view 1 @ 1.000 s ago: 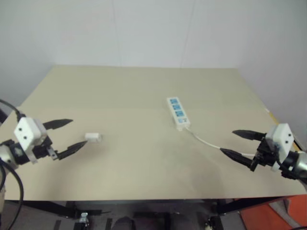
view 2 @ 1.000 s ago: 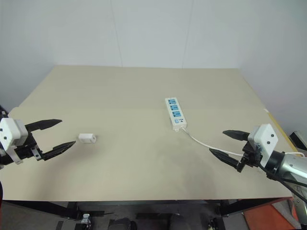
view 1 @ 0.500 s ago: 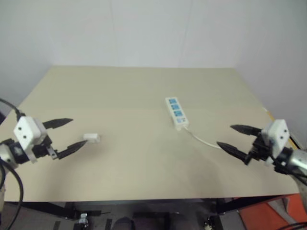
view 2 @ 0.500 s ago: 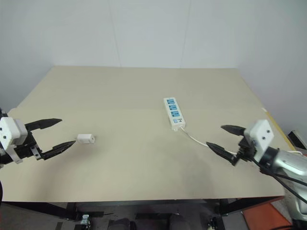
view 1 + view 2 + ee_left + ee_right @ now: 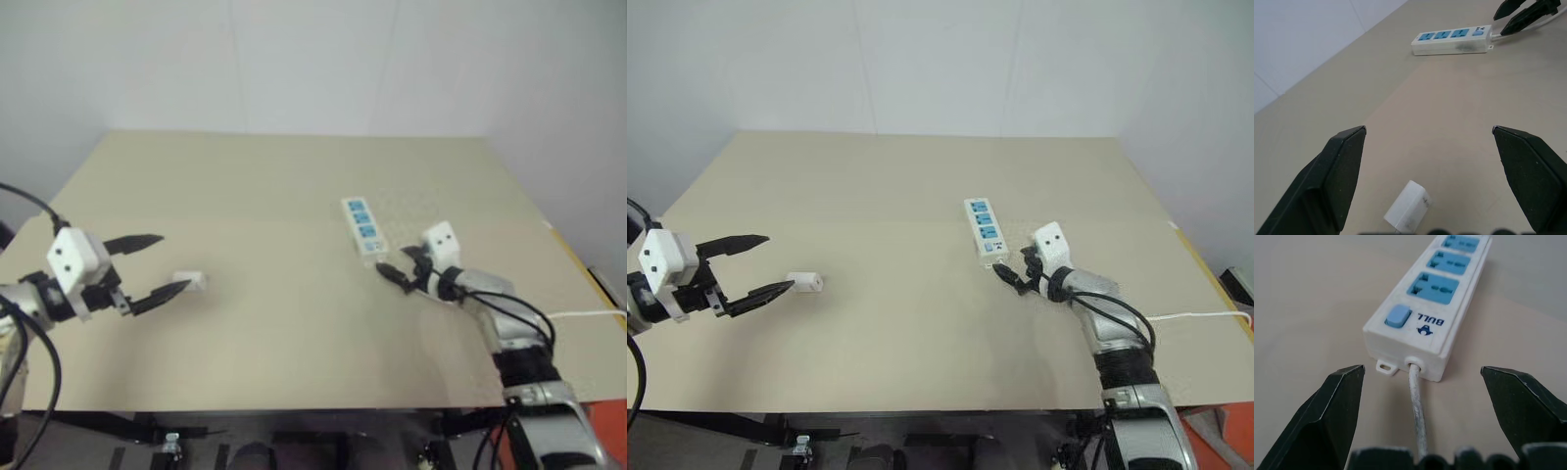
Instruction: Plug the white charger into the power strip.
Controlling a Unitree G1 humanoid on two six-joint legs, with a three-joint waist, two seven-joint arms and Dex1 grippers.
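Right gripper (image 5: pixel 1011 272) swung in from right edge to cable end of power strip (image 5: pixel 986 230) at frame centre, fingers apart, straddling cord, nothing held. Left gripper (image 5: pixel 761 265) unchanged, spread, white charger (image 5: pixel 806 282) just beyond tips at left. Likely bracing strip before pickup.

Each arm ends in a small white boxy housing with two long, tapering black fingers. The left gripper (image 5: pixel 752 267) has its white block set on a black and metallic wrist, with a black cable looping away from it. The right gripper (image 5: pixel 1015 266) carries a white block marked by two small dark dots, mounted on a silver-grey forearm with black cables running along it and a black band lower down.
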